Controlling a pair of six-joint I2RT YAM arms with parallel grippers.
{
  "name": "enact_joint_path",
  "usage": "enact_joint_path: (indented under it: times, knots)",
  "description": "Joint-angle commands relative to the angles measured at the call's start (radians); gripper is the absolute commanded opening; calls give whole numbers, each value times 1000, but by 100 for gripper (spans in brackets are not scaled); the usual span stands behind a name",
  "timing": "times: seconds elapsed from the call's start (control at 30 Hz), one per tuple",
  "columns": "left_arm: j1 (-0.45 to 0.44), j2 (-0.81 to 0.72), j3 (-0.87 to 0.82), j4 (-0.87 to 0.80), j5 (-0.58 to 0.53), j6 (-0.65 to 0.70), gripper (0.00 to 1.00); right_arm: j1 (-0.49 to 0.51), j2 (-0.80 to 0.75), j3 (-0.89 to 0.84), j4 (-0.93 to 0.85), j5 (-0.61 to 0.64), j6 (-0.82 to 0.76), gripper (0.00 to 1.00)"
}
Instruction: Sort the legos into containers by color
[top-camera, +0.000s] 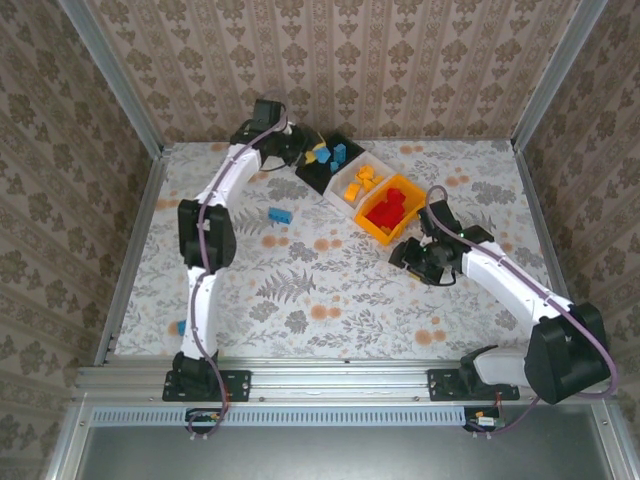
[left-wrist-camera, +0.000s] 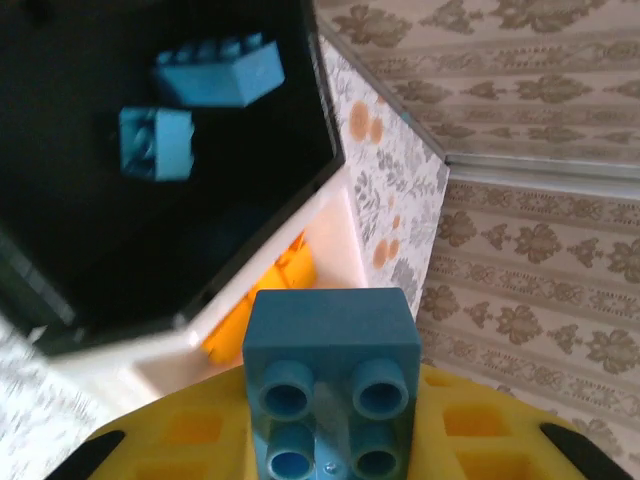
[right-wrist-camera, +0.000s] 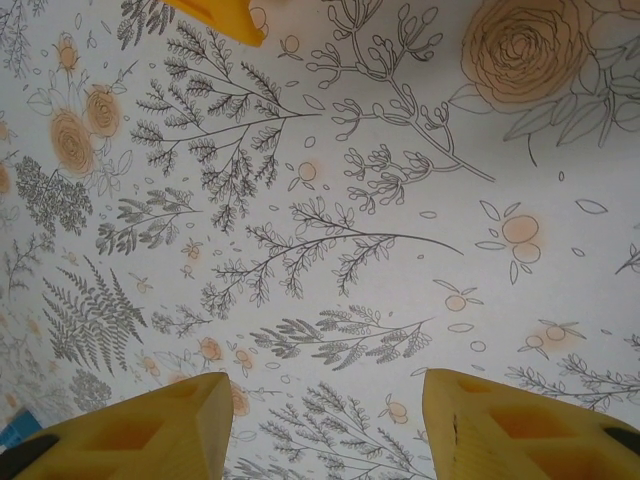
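Left gripper (left-wrist-camera: 326, 432) is closed on a blue brick (left-wrist-camera: 330, 345), which sits between the yellow fingers (left-wrist-camera: 175, 430) with its studs toward the wrist camera. Right gripper (right-wrist-camera: 330, 430) stands half wide with nothing between its jaws, low over the bare worktop (right-wrist-camera: 330, 230).

On the worktop (top-camera: 300, 280) the three bins stand in a slanted row near the far edge, side by side. The black bin (top-camera: 357, 141) is nearest the far edge and has blue bricks (left-wrist-camera: 215, 75) inside. The white bin (top-camera: 336, 197) in the middle has orange-yellow bricks (top-camera: 360, 182). The orange bin (top-camera: 373, 226) at the near end of the row has red bricks (top-camera: 392, 208). So each color has its bin already, and I judge the sorting mostly done.

What is left, as far as I can see: the held brick is not yet dropped, one loose brick (top-camera: 280, 214) in blue lies on the worktop left of the bins, and a small blue piece (top-camera: 180, 326) shows by the left edge, partly behind the left arm.

In the top view the left gripper (top-camera: 313, 153) is at the left side of the black bin. From the left wrist view, the black bin (left-wrist-camera: 100, 250) lies open just beyond the held brick, and the white bin (left-wrist-camera: 338, 235) is beside it. The right gripper (top-camera: 422, 256) is just beside the orange bin's near end.
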Motion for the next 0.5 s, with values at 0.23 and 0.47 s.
enact_joint_path:
  times: [0.23, 0.47]
  knots:
    - [18, 304, 316, 130, 50, -242, 31, -15, -139, -66, -49, 51, 29, 54]
    - [18, 340, 341, 125, 50, -258, 41, -29, -155, -75, -66, 55, 25, 54]
